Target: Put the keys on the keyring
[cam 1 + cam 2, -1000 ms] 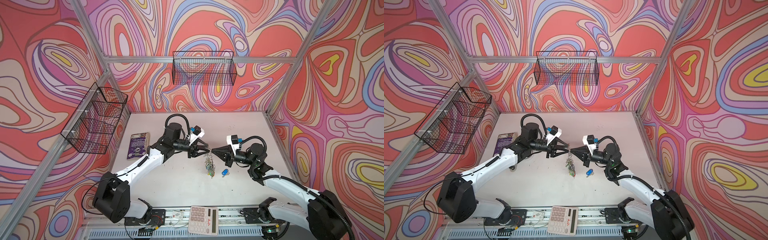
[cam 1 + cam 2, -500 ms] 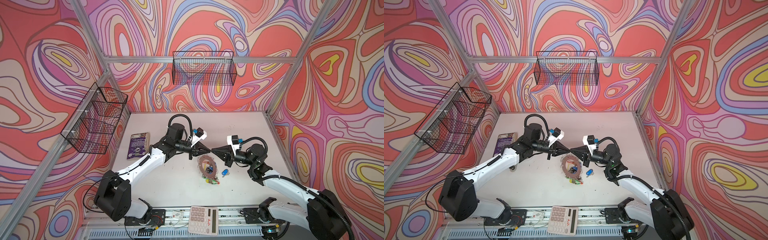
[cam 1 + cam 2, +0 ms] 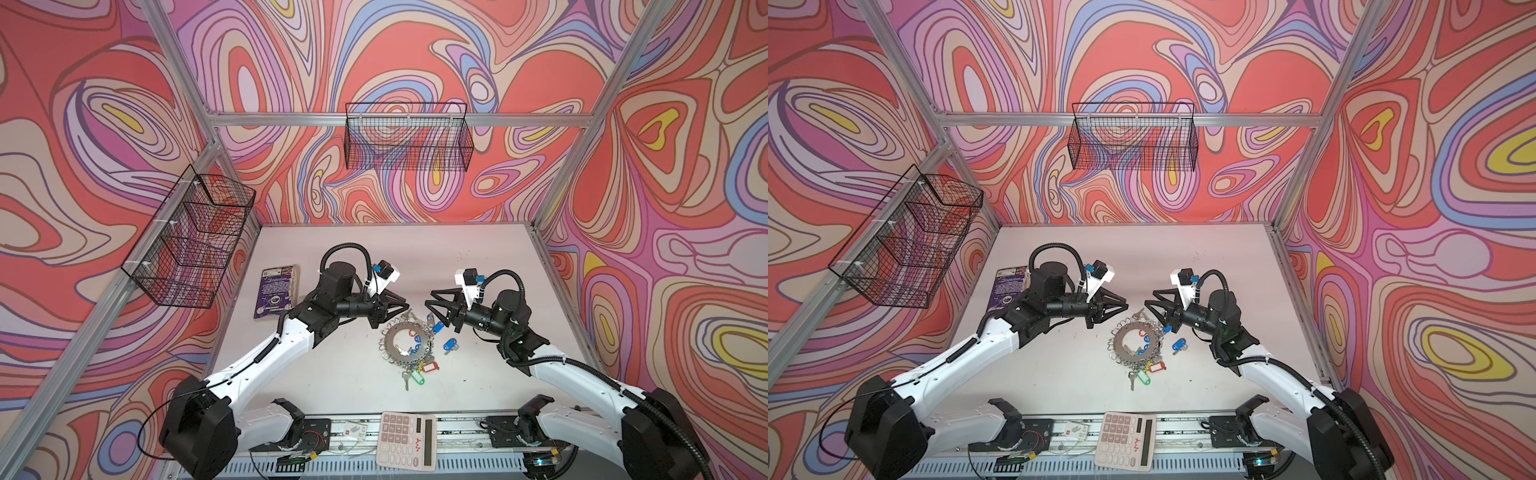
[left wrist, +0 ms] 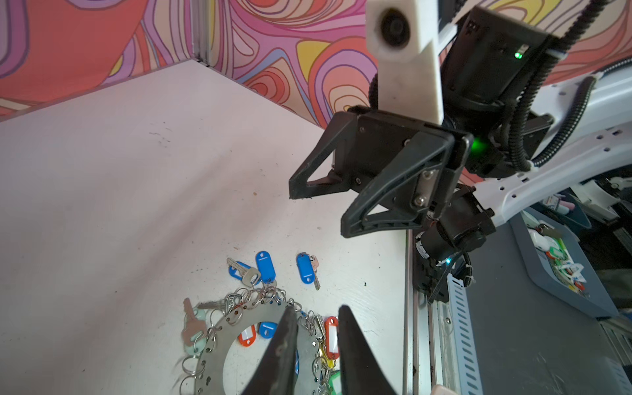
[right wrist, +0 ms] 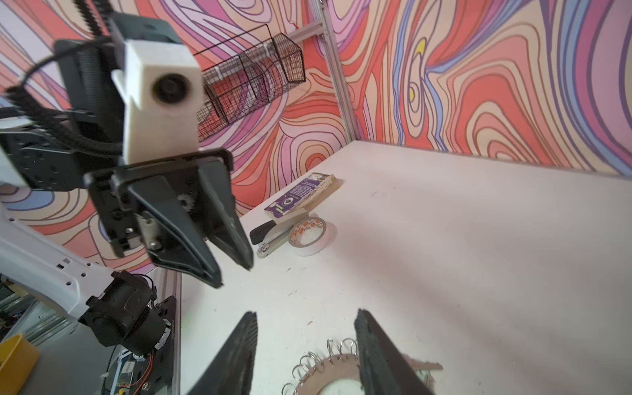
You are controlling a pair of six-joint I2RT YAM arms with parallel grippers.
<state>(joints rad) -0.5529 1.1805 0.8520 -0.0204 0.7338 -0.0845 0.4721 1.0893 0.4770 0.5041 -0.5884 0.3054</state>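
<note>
left tool (image 4: 317, 309): narrow gap, nothing in it. right tool (image 5: 306, 313): spread wider, also empty. Both hang above the desk (image 3: 332, 374), tips facing each other. keyring (image 3: 390, 341) lies flat on the desk just below and between them, tagged keys (image 3: 419, 371) bunched on its rim. One blue-tagged key (image 3: 449, 344) lies loose beside it, on the right arm's side.

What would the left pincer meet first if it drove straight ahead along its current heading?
Probably the right pincer: it faces the left pincer nearly tip to tip, over the keyring. Relative height is unclear, so it might pass just beside.
</note>
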